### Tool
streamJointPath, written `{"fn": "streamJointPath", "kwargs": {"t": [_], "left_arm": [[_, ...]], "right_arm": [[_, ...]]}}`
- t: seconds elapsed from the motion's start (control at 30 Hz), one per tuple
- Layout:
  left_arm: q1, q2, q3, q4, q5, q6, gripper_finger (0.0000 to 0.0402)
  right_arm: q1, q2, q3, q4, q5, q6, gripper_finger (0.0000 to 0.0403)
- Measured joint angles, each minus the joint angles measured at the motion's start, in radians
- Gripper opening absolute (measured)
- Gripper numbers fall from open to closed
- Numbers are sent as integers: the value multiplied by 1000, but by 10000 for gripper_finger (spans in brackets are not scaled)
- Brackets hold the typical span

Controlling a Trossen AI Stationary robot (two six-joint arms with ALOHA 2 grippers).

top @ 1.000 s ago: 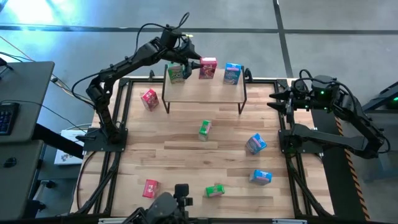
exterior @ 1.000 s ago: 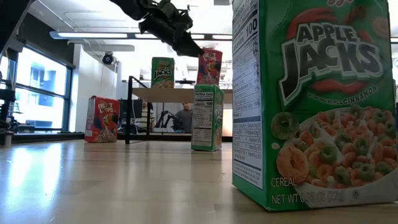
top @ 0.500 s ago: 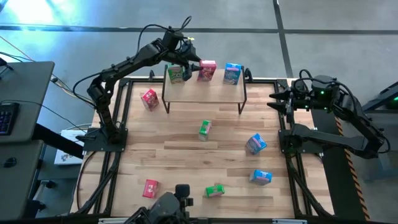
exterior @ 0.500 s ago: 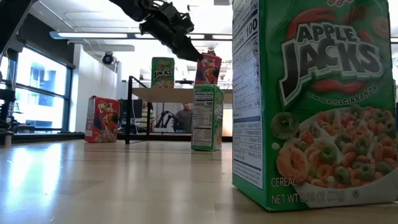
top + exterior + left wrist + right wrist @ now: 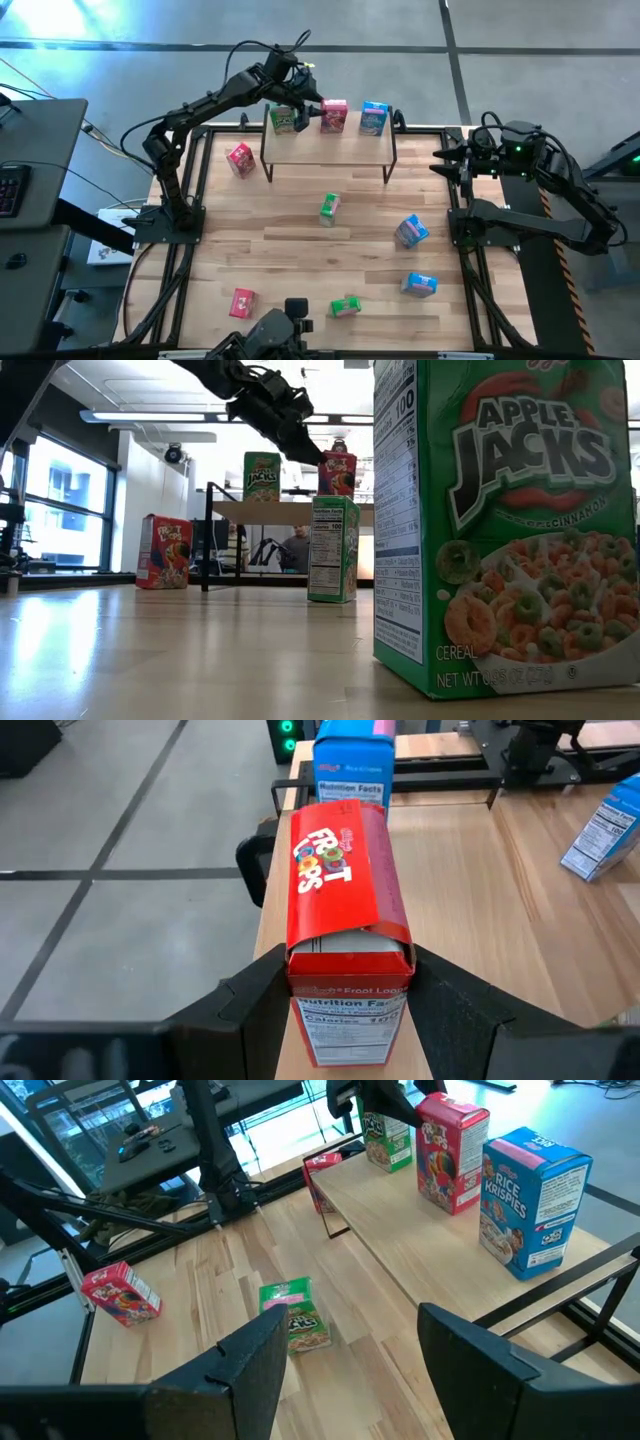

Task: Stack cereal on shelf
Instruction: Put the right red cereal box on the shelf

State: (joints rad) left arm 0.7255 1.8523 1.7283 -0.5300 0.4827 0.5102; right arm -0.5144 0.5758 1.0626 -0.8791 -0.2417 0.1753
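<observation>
Jaws of the left gripper (image 5: 350, 995) are closed on a red-pink cereal box (image 5: 334, 115) standing on the shelf (image 5: 330, 148) at the worktop's (image 5: 300, 240) far edge, between green (image 5: 284, 119) and blue (image 5: 374, 118) boxes. Right gripper (image 5: 345, 1350) jaws are held open over the right edge.

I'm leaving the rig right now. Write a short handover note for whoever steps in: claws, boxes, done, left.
Left claw: shut on the red box, holding it on the shelf between the green box and the blue box.
Right claw: open, empty, parked at the table's right edge.
Done: green and blue boxes stand on the shelf; the red one is there but not released.
Left: six boxes on the tabletop: two red, two green, two blue.
</observation>
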Motion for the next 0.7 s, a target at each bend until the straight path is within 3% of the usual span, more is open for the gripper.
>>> {"fn": "streamJointPath", "kwargs": {"t": [0.7], "left_arm": [[7, 0, 0, -32, -14, -18, 183]], "right_arm": [[0, 0, 0, 0, 0, 0, 216]]}}
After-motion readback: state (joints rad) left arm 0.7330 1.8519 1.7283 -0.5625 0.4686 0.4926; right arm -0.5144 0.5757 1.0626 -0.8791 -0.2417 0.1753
